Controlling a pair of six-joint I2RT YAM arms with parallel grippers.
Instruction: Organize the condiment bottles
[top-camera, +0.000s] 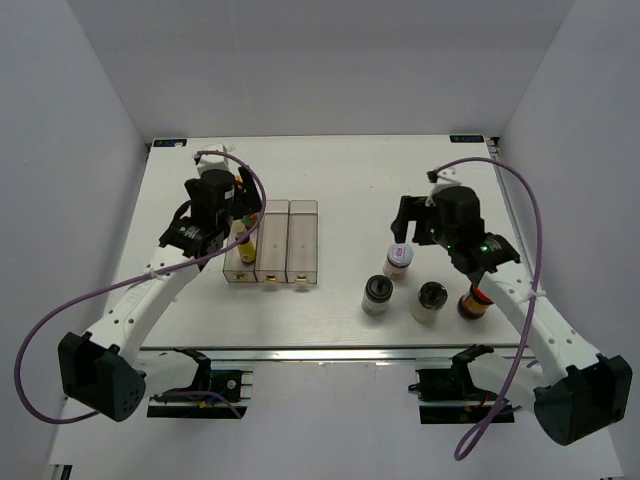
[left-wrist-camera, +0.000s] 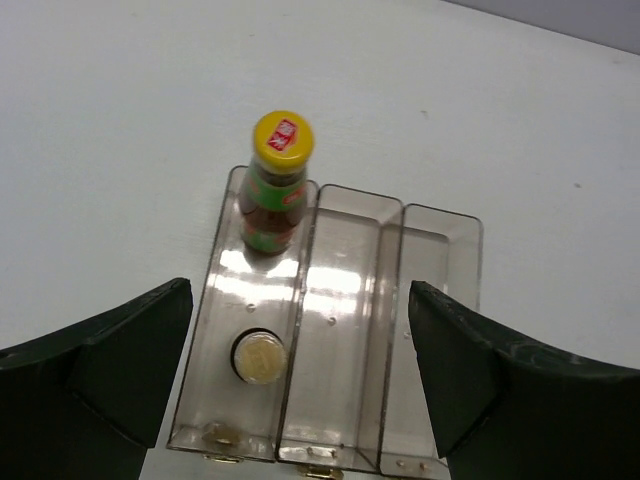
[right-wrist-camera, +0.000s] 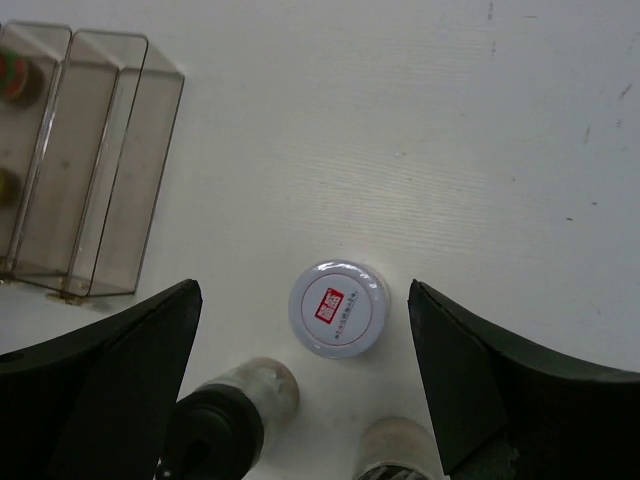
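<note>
Two of six bottles look placed: the slim red sauce bottle (left-wrist-camera: 277, 190) and the tiny yellow-capped bottle (left-wrist-camera: 259, 357) stand in the left compartment of the clear tray (top-camera: 302, 250), left of centre in the top view. Left gripper (left-wrist-camera: 300, 340) hovers over them, jaws wide apart, empty. Right gripper (right-wrist-camera: 303, 300) is spread above the white jar (right-wrist-camera: 338, 308), not touching it. Likely next: descend, close, carry it left. Black-lidded shakers (right-wrist-camera: 225, 425) crowd the jar's lower side; middle and right compartments are free.
</note>
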